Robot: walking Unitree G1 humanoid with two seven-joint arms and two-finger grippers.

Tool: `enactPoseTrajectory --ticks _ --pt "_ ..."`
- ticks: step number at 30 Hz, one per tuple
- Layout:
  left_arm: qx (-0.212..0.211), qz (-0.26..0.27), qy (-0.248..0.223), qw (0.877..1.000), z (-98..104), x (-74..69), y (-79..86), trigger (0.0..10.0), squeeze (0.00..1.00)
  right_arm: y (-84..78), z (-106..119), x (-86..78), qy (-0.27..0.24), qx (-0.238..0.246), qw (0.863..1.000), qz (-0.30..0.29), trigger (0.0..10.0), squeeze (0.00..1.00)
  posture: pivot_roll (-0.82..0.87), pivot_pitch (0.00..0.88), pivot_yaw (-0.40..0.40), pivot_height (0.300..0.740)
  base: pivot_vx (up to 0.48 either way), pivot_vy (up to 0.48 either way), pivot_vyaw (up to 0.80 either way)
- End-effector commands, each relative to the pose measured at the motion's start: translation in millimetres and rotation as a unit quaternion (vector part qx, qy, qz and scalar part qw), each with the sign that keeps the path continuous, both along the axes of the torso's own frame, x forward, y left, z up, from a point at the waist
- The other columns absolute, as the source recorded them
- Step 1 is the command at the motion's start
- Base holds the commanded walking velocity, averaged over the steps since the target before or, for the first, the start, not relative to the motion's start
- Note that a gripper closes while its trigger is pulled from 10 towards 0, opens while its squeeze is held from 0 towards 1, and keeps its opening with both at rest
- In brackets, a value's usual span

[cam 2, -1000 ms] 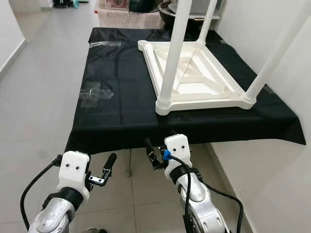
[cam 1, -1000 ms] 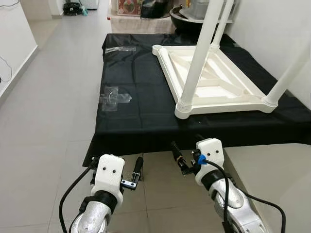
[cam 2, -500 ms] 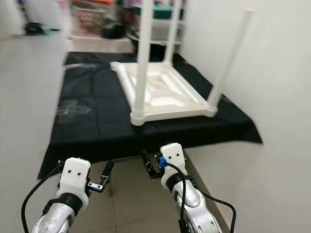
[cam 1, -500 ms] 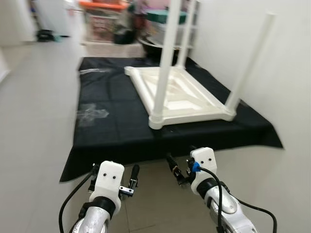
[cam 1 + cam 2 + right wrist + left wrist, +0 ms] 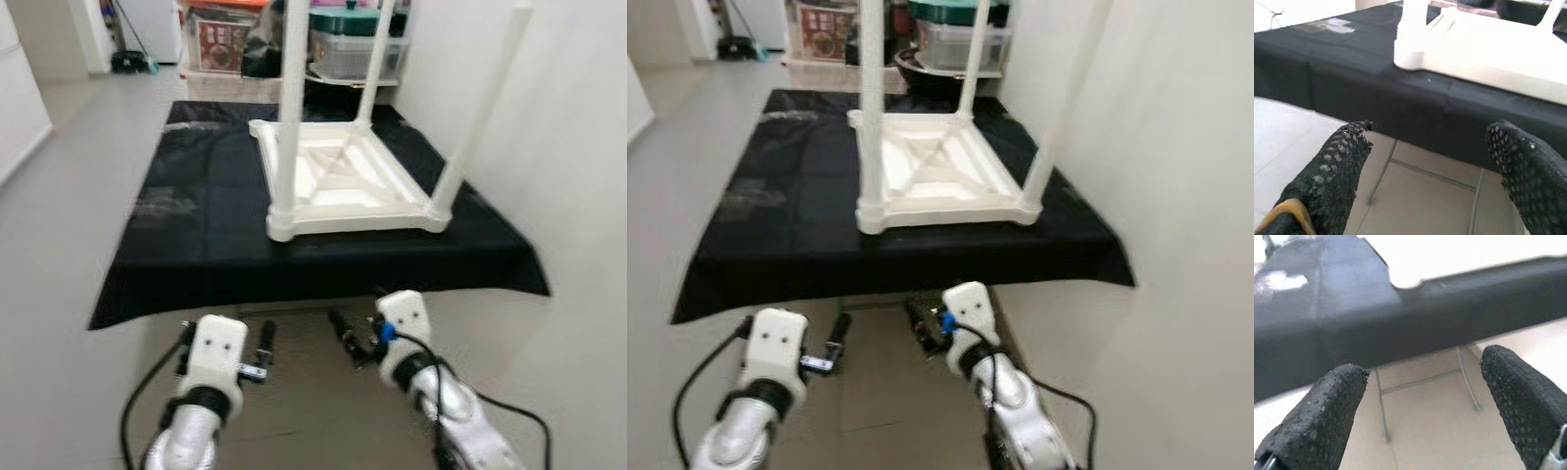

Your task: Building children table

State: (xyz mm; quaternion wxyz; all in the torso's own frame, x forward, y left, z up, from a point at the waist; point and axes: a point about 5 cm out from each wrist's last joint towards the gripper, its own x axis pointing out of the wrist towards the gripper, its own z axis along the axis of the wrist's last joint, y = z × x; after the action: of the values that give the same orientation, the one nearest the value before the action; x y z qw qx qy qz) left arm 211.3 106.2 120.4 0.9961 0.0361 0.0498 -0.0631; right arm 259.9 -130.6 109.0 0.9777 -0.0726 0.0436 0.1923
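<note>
White plastic children's table [image 5: 338, 181] lies upside down on a low platform draped in black cloth [image 5: 206, 235], set toward the right half of the cloth. Its legs stand upward: near-left leg [image 5: 291, 108], near-right leg [image 5: 480, 108], and a far leg [image 5: 374, 59] behind. Crossed ribs show on the underside of the top. The near edge of the table sits just back from the near edge of the cloth.

Clear tape patch [image 5: 162, 204] on the cloth, left of the table; a second strip [image 5: 201, 125] near the far-left corner.

Both arms are held low over the tiled floor [image 5: 59, 186], in front of the platform's near edge, touching nothing. Left gripper [image 5: 263, 345] is on the left, fingers spread wide apart with nothing between them; in the left wrist view the two black fingers [image 5: 1327, 411] frame the cloth edge and the thin metal frame [image 5: 1425, 382] under the platform. Right gripper [image 5: 343, 333] sits in front of the middle of the table's near edge, also spread and empty; in the right wrist view its fingers [image 5: 1337, 171] frame the cloth edge and the table's corner [image 5: 1415, 54].

White wall [image 5: 578, 147] runs along the right. Storage boxes and shelving [image 5: 294, 39] stand beyond the far end, somewhat blurred.
</note>
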Motion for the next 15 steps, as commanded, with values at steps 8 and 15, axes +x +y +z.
enactPoseTrajectory --ticks 8,15 --pt "0.003 -0.003 -0.006 1.000 2.9 0.3 -3.0 10.0 0.00 2.0 1.6 2.4 -0.005 0.002 1.000 0.004 10.0 0.00 0.10 0.028 -0.058 0.740 0.000 0.000 0.80" --pt "0.010 0.024 -0.038 0.999 20.0 8.8 9.0 10.0 0.00 -7.2 10.0 12.3 -0.024 0.008 0.999 -0.041 10.0 0.00 0.11 0.028 -0.059 0.740 0.000 0.000 0.57"
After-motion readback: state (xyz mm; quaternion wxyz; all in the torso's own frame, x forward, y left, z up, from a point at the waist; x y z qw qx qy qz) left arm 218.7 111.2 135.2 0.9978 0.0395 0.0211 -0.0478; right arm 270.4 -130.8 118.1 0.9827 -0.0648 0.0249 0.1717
